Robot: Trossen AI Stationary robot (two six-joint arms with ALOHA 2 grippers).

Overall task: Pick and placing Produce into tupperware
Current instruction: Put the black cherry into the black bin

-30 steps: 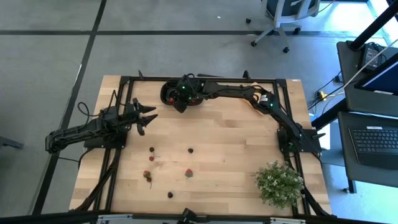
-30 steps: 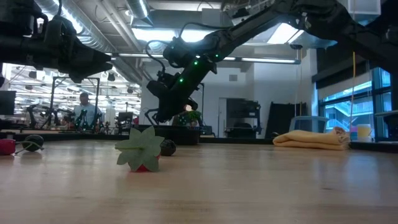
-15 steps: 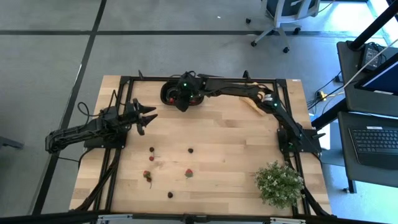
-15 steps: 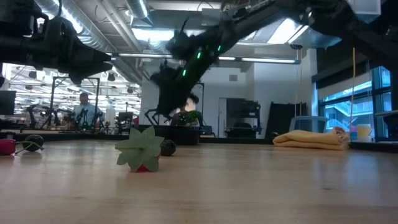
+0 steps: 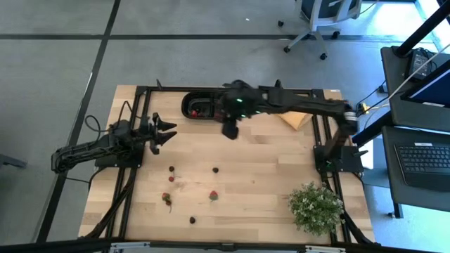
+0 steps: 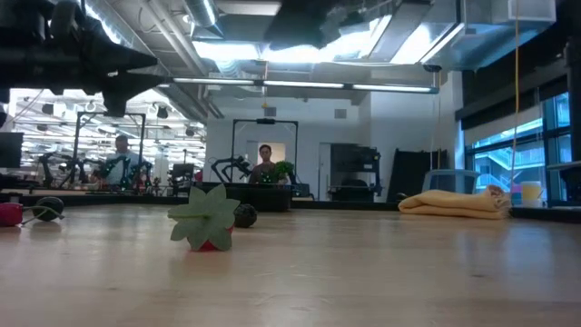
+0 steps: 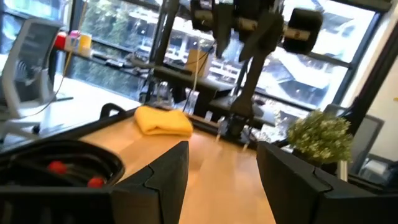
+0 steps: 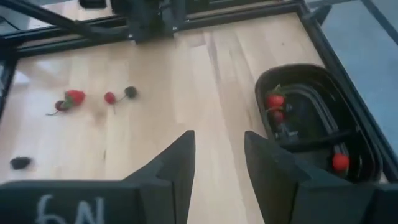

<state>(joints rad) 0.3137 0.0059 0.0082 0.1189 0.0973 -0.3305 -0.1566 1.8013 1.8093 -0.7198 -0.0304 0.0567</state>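
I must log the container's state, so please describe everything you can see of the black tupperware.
The black tupperware is a shallow oval container with rounded ends, looking like plastic, and a ridge divides it into two compartments. It lies flat on the wooden table at its far edge. A few small red fruits lie inside, touching its floor. No lid shows. The right hand is beside it over the table, open, not touching it.

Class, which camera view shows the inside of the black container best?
The right wrist view: the container lies open with red pieces inside. The high view shows it small, the left wrist view only one end, the low view barely its side.
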